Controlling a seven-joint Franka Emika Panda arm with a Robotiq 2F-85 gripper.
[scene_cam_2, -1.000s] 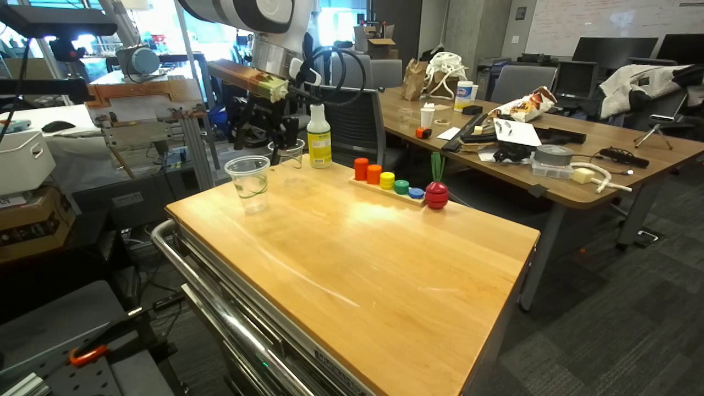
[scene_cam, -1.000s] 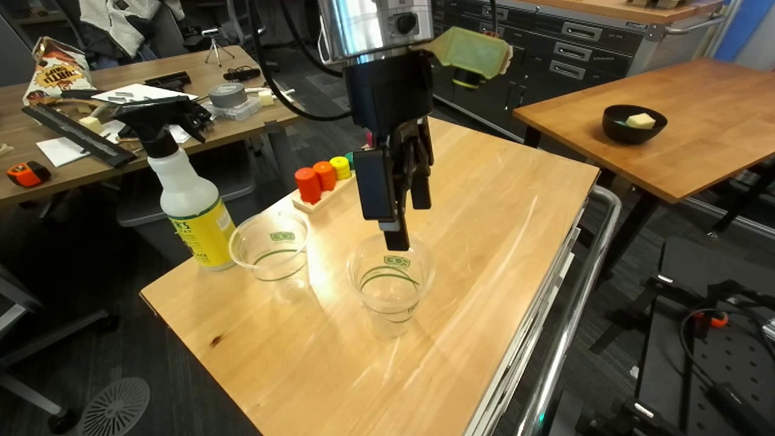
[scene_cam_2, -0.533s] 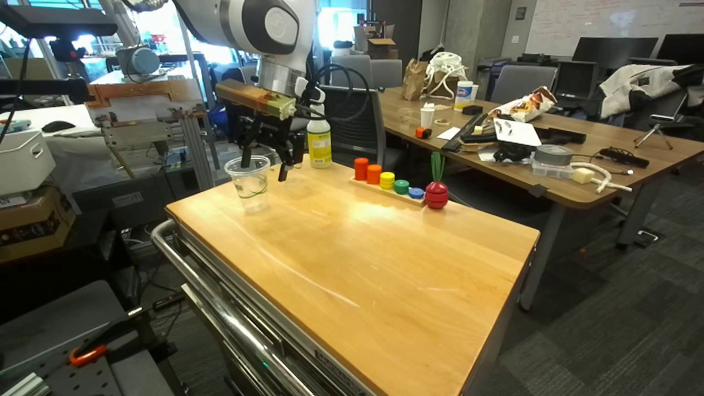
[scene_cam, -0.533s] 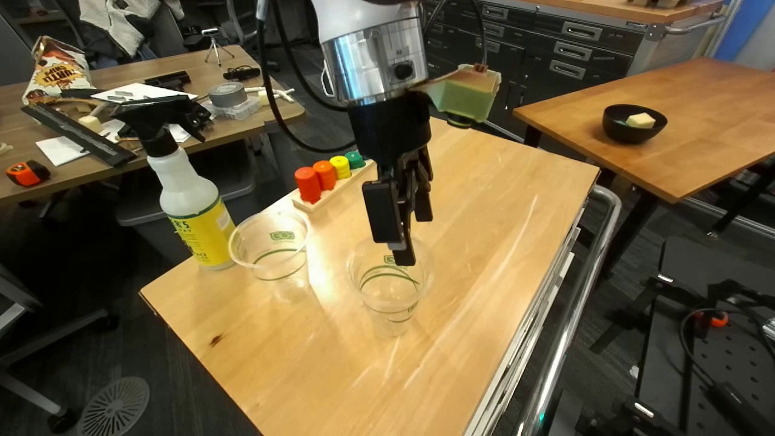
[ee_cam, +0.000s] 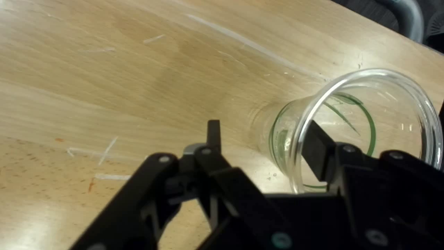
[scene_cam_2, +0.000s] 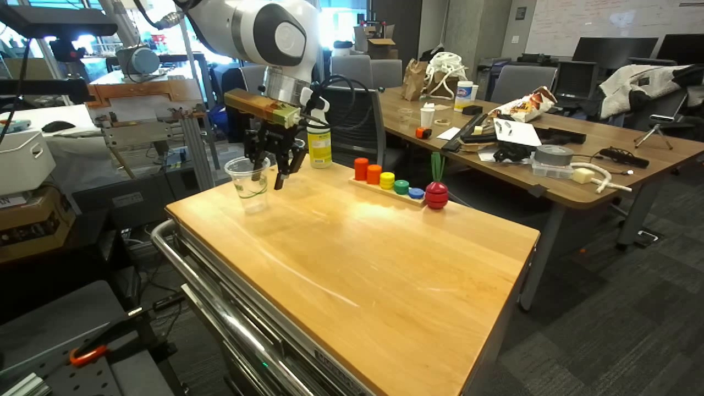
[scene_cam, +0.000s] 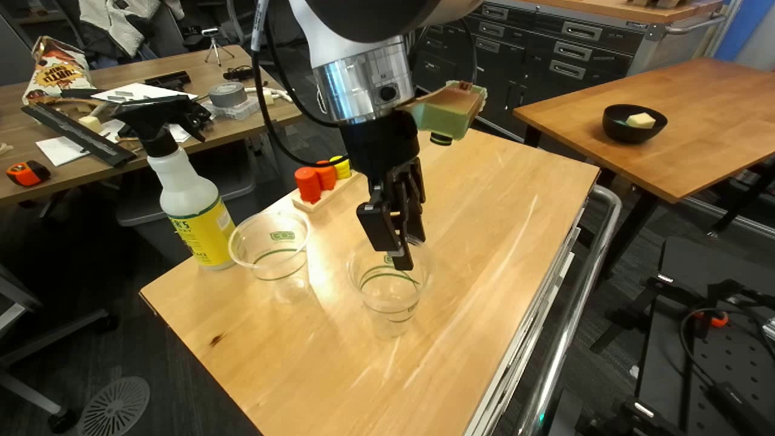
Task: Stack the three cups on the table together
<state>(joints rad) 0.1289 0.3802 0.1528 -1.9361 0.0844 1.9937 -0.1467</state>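
A clear plastic cup stands upright near the table's edge in both exterior views (scene_cam: 389, 303) (scene_cam_2: 250, 192) and at right in the wrist view (ee_cam: 350, 111). A second clear cup (scene_cam: 269, 251) stands beside the spray bottle; my gripper mostly hides it in an exterior view. I cannot make out a third cup separately, nor tell whether one is nested. My gripper (scene_cam: 409, 253) (scene_cam_2: 269, 179) (ee_cam: 263, 139) is closing, low over the first cup. One finger is over or inside its mouth, the other outside, with the rim between them. The table (scene_cam: 484, 206) (scene_cam_2: 341, 264) is light wood.
A spray bottle with a yellow label (scene_cam: 206, 224) (scene_cam_2: 319, 147) stands at the table edge beside the second cup. A row of coloured blocks (scene_cam: 312, 186) (scene_cam_2: 387, 181) and a red toy (scene_cam_2: 436, 196) stand along that side. A metal rail (scene_cam: 575, 333) runs along the opposite edge.
My gripper has come down and shifted over the first cup, so one finger now overlaps its mouth. It has begun to close. The cups have not moved.
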